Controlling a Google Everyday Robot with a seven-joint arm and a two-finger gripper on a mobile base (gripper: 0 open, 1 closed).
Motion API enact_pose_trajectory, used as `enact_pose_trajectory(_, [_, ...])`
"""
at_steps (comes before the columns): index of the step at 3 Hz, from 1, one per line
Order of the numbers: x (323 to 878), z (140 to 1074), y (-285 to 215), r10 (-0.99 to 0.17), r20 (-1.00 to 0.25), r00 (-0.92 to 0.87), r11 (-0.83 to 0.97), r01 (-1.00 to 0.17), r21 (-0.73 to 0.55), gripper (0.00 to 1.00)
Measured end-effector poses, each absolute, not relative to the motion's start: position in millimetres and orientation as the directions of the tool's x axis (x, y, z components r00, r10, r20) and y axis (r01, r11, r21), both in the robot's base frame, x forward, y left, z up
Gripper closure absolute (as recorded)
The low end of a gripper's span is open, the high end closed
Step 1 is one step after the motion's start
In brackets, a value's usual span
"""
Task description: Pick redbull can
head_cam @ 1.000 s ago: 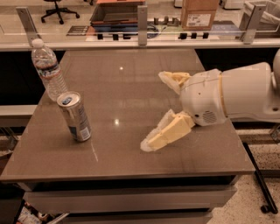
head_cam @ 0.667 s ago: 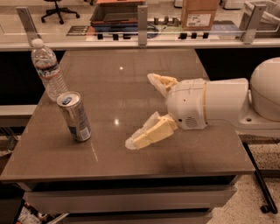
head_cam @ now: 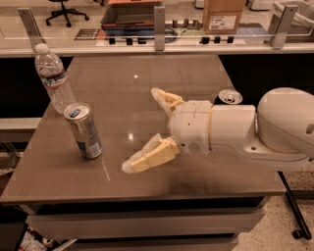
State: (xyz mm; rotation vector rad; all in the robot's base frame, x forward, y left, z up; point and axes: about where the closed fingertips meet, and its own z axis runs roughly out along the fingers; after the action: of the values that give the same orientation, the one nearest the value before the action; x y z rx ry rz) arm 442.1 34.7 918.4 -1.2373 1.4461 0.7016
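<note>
- Redbull can (head_cam: 83,130) stands upright at the left of the frame, near the table's left edge. It is just below and right of a clear water bottle (head_cam: 53,78); the two are close but seem apart.
- Gripper (head_cam: 141,130) hangs over the middle of the table, right of the can and apart from it. Its two cream fingers (head_cam: 149,158) are spread wide and point left toward the can, with nothing between them.
- Step in hand, as I judge it: the approach, with no grasp made yet.
- Next move likely calls for travelling left until the fingers flank the can's slim body, without tipping it or nudging the bottle, then closing.
- A second can (head_cam: 229,96), only its silver top showing, sits behind the white arm at centre right; it is not the target.
- Table (head_cam: 122,73) has a glossy brown top that mirrors the ceiling lights.
- Across the upper frame runs a counter with glass panels between metal posts. On it are a cardboard box (head_cam: 223,14) and a dark tray (head_cam: 130,14), with an office chair (head_cam: 64,7) at upper left.
</note>
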Motion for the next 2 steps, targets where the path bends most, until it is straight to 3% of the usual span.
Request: enact_pose_trajectory(2, [449.8,902.5,95.5,-0.34,-0.937,0.084,0.281,-0.941,-0.187,0.0])
